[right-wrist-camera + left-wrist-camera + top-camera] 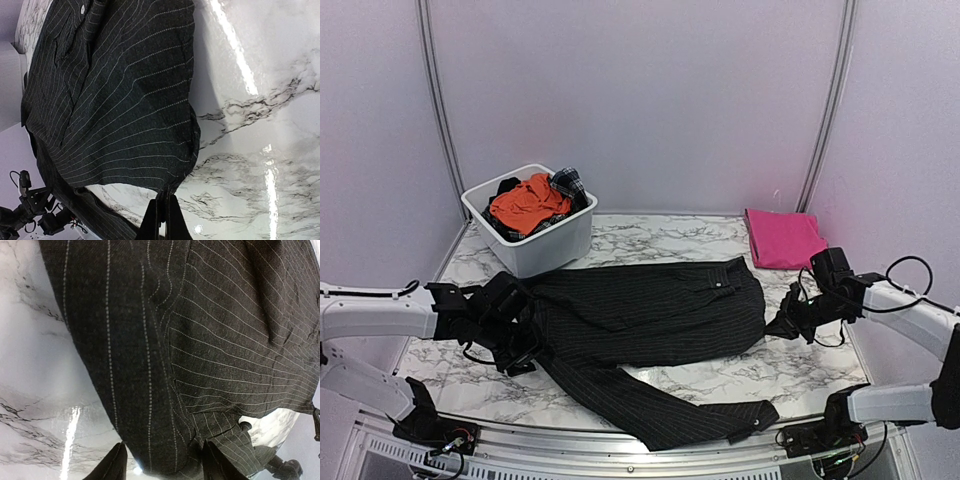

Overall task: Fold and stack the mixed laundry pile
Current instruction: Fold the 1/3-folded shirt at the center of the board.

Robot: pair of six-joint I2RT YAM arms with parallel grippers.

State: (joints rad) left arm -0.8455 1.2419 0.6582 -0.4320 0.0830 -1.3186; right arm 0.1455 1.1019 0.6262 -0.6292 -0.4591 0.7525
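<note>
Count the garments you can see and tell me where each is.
4: pinstriped shirt spread mid-table; pink cloth folded far right; orange garment and plaid piece in the tub. More may be hidden there.

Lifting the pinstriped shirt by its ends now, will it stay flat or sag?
Likely sags: the pinstriped shirt lies limp and creased. Its loose sleeve would probably dangle and drag. It should slide easily on the glossy marble table, being pinched only at a corner by the right gripper.

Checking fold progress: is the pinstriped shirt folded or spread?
Spread: the pinstriped shirt lies flat across the table, a sleeve extended toward its near edge.
</note>
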